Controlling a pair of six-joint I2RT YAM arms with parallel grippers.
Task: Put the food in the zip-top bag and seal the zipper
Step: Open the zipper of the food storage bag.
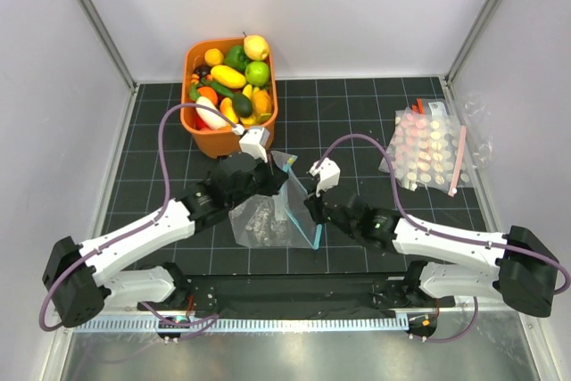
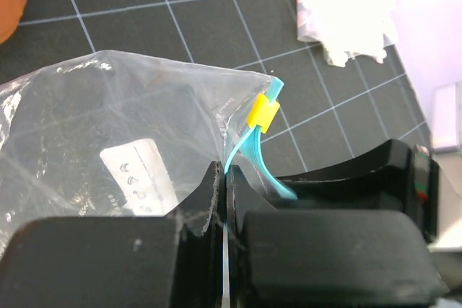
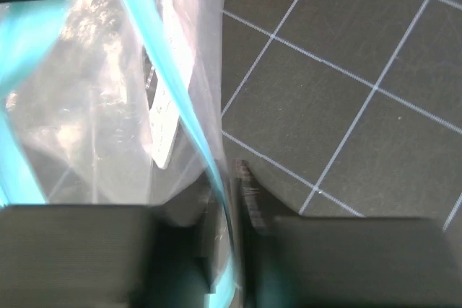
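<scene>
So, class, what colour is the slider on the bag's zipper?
The slider is yellow, clearest in the left wrist view.

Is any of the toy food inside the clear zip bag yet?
No, the zip-top bag shows only a white label through its clear plastic, with no fruit or vegetable in it.

No words or nos. can be read. A small white label on the zip-top bag, lower left of left wrist view, has tiny grey marks, too blurry to tell. Right wrist view: same
</scene>
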